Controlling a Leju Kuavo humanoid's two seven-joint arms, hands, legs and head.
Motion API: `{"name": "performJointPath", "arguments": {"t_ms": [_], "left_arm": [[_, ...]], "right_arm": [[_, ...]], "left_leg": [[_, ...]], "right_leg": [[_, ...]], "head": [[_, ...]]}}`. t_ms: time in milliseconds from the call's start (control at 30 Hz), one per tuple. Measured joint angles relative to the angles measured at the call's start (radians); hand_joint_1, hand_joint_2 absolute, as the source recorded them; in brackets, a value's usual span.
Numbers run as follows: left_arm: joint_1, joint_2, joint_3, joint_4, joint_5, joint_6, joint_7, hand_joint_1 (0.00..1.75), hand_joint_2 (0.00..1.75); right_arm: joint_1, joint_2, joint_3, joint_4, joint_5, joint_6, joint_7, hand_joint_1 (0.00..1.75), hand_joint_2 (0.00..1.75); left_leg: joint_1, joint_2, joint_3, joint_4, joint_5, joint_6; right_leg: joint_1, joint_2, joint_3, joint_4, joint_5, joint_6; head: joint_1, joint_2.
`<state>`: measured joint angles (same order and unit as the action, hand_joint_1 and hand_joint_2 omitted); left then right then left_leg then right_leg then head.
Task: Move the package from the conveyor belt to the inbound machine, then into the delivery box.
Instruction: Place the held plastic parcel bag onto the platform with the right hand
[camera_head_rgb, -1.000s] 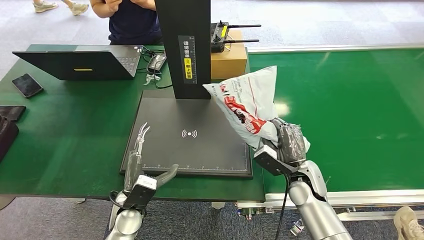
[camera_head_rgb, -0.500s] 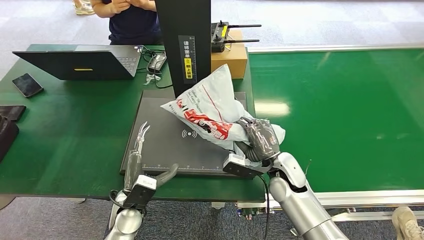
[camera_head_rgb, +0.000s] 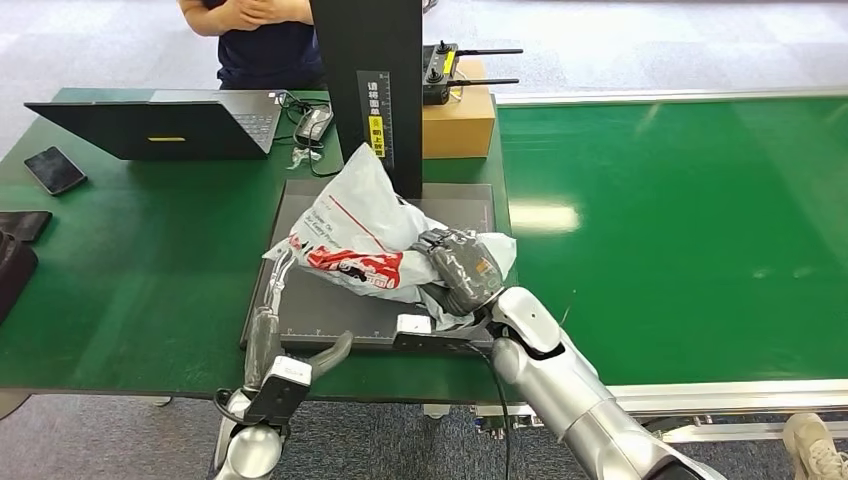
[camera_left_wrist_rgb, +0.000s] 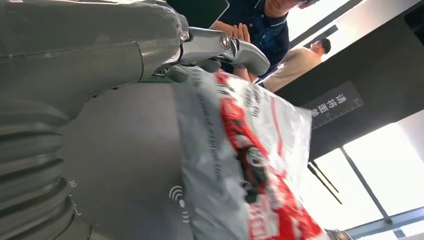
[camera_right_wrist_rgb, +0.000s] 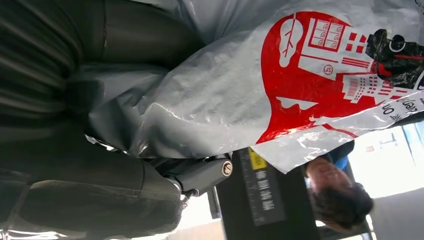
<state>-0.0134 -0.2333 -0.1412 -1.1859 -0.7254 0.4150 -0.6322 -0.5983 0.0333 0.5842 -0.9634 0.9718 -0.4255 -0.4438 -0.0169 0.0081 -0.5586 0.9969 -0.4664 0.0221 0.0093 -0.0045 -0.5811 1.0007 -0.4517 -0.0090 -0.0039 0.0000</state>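
The right hand (camera_head_rgb: 462, 270) grips the grey-and-red package (camera_head_rgb: 365, 235) by one bunched end, just above the dark platform of the inbound machine (camera_head_rgb: 300, 305) at the centre of the frame. The left hand (camera_head_rgb: 275, 295) waits at the platform's lower-left corner, fingers apart and holding nothing, its fingertips close beside the bag's edge.

To do this step well, the robot should probably lower the bag flat over the platform's middle before letting go, clear of the black upright column (camera_head_rgb: 368, 80).

Half a second earlier the package hung further right, nearer the conveyor belt (camera_head_rgb: 680, 220); it has since swung left over the platform, while the left hand has stayed put.
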Motion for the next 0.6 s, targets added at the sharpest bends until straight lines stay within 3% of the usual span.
{"name": "performJointPath", "arguments": {"t_ms": [167,300,500,600], "left_arm": [[0.011,-0.004,0.004,-0.01,-0.008,-0.01,0.002,0.0,1.75],[0.01,-0.013,0.01,-0.017,-0.019,-0.024,0.004,0.0,1.75],[0.006,-0.02,0.02,-0.018,-0.031,-0.04,0.004,0.0,1.75],[0.005,-0.02,0.023,-0.018,-0.035,-0.042,0.004,0.0,1.75]], "right_arm": [[-0.019,0.035,0.051,0.071,0.076,-0.065,0.042,1.24,1.75],[-0.032,0.055,0.07,0.132,0.088,-0.088,0.045,0.55,1.75],[-0.058,0.079,0.085,0.222,0.167,-0.164,0.093,0.02,1.75],[-0.072,0.087,0.089,0.261,0.222,-0.186,0.144,0.0,1.75]], "left_leg": [[0.0,0.0,0.0,0.0,0.0,0.0],[0.0,0.0,0.0,0.0,0.0,0.0],[0.0,0.0,0.0,0.0,0.0,0.0],[0.0,0.0,0.0,0.0,0.0,0.0]], "right_leg": [[0.0,0.0,0.0,0.0,0.0,0.0],[0.0,0.0,0.0,0.0,0.0,0.0],[0.0,0.0,0.0,0.0,0.0,0.0],[0.0,0.0,0.0,0.0,0.0,0.0]], "head": [[0.0,0.0],[0.0,0.0],[0.0,0.0],[0.0,0.0]]}}
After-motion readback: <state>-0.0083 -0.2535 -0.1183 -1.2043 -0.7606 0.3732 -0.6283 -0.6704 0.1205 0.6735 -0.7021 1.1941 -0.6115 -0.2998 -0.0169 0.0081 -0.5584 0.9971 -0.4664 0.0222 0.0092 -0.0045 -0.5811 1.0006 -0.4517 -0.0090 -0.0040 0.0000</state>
